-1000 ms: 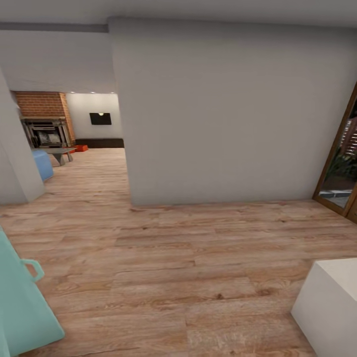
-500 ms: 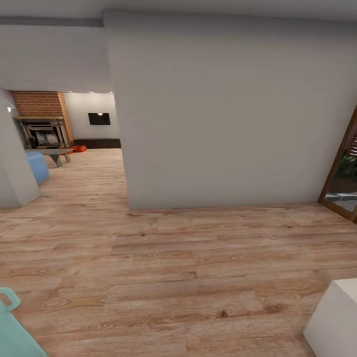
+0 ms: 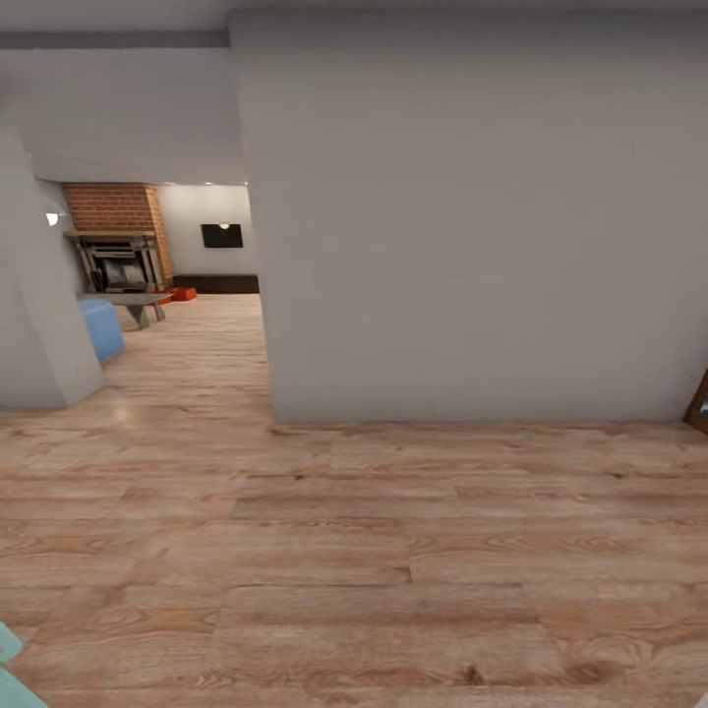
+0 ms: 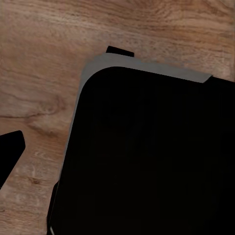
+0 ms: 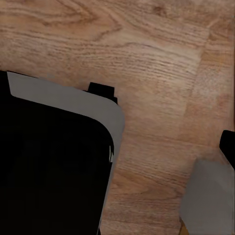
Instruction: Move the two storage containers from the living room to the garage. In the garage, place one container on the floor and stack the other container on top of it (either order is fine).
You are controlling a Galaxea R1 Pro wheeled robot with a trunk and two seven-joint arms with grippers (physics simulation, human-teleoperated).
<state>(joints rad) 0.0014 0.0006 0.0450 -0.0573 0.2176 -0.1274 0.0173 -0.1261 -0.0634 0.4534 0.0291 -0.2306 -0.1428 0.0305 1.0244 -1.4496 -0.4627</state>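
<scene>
Rolling over light wood planks (image 3: 374,551), with plenty of open floor stretching ahead of both claws. Facing a big blank wall (image 3: 472,216), its corner edge sitting just left of centre. Getting a peek past that edge into the living room (image 3: 211,334): brick fireplace (image 3: 118,258), blue sofa (image 3: 101,327), and one red-orange storage container (image 3: 184,293) lying on the floor way ahead of the claws, beside the low table (image 3: 133,303). Catching a teal sliver (image 3: 12,669) at the near left. Hanging over a black grey-edged slab (image 4: 147,156) and planks at both wrists; can't tell whether left claw or right claw is released or clenched.
</scene>
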